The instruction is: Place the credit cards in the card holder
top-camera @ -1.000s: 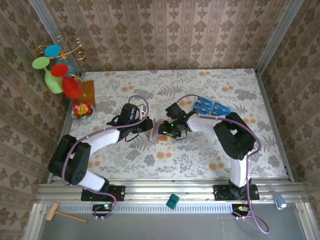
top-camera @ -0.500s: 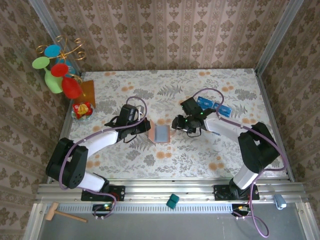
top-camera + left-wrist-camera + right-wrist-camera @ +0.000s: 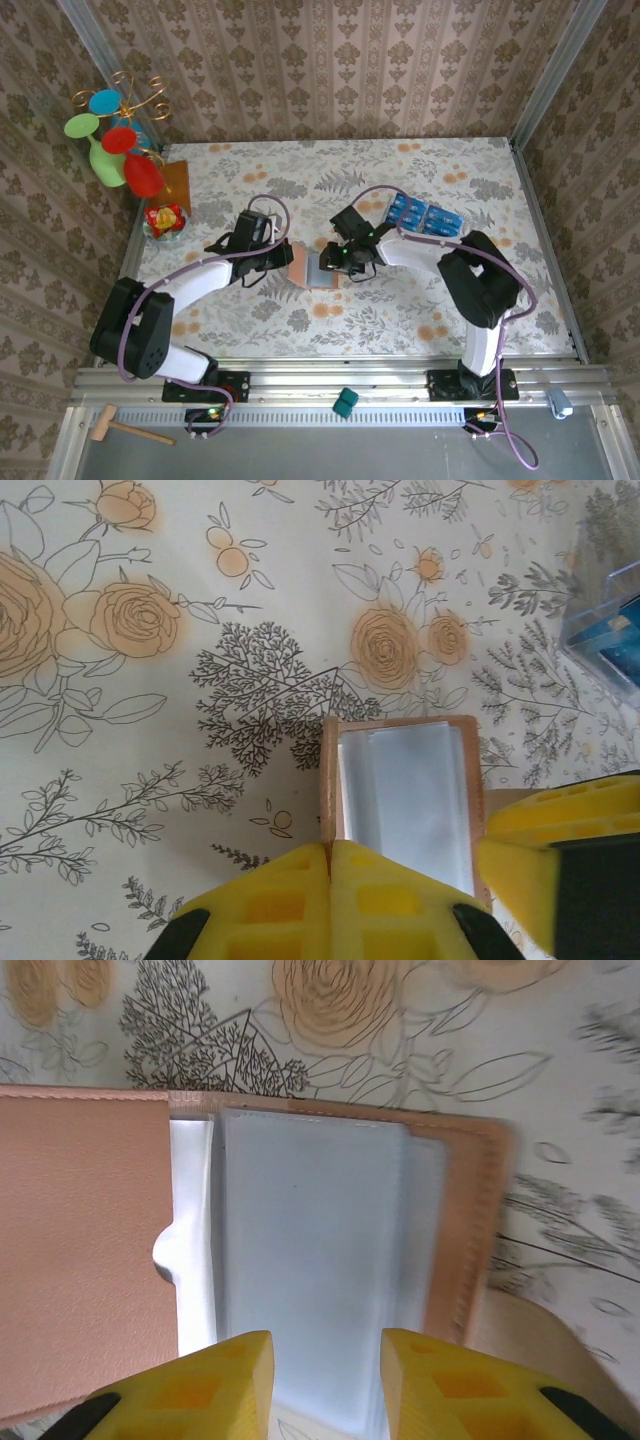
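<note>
The card holder (image 3: 318,267) lies open in the middle of the table, pinkish-brown with a grey-blue lining (image 3: 310,1250). My left gripper (image 3: 290,258) is shut on the upright edge of its cover (image 3: 328,780); in the left wrist view the gripper (image 3: 330,855) pinches that thin edge. My right gripper (image 3: 335,262) hovers over the lining from the right; in its wrist view the gripper (image 3: 325,1360) is open, with no card visible between its fingers. Several blue credit cards (image 3: 425,215) sit in a clear tray (image 3: 605,630) behind the right arm.
A gold rack with coloured goblets hung upside down, an amber square (image 3: 175,180) and a red-yellow object (image 3: 163,220) stand at the far left. Patterned walls close in the table. A teal block (image 3: 345,402) and a wooden mallet (image 3: 125,428) lie on the near rail.
My right gripper swung from the card holder out toward the tray of cards, then came back over the lining. The left gripper kept its hold on the cover.
</note>
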`<state>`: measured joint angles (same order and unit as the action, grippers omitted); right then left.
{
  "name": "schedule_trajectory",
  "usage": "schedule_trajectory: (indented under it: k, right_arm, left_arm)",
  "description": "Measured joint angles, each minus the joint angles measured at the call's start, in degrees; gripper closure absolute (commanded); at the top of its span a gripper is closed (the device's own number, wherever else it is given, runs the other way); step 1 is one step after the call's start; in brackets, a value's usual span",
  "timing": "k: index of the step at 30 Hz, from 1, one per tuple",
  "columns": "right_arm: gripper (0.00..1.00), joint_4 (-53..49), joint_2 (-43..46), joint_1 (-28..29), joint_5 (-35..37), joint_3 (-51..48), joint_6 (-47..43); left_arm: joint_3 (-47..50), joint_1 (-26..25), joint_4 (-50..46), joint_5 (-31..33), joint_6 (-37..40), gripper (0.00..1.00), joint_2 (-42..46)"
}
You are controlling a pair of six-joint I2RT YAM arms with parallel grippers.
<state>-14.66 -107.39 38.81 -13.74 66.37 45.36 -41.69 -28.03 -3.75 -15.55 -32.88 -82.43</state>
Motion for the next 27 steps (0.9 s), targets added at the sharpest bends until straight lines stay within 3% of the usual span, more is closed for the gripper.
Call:
schedule_trajectory:
  k: [2, 6, 17, 27]
  right_arm:
    - [0.65, 0.8, -1.5, 0.4, -0.1, 0.1, 0.5]
    - [0.66, 1.8, -2.1, 0.3, -0.2, 0.1, 1.3]
    - [0.66, 2.5, -2.1, 0.3, -0.2, -0.2, 1.7]
    - [0.64, -1.6, 0.5, 0.3, 0.0, 1.5, 0.7]
  left_arm:
    - [0.0, 0.1, -0.5, 0.8, 0.7, 0.78, -0.6]
    - [0.0, 0.1, -3.4, 4.2, 2.3, 0.56, -1.1]
    - [-3.7, -1.2, -13.2, 16.3, 5.0, 0.55, -6.3]
    - [-4.4, -1.9, -14.3, 18.6, 5.8, 0.53, -8.3]
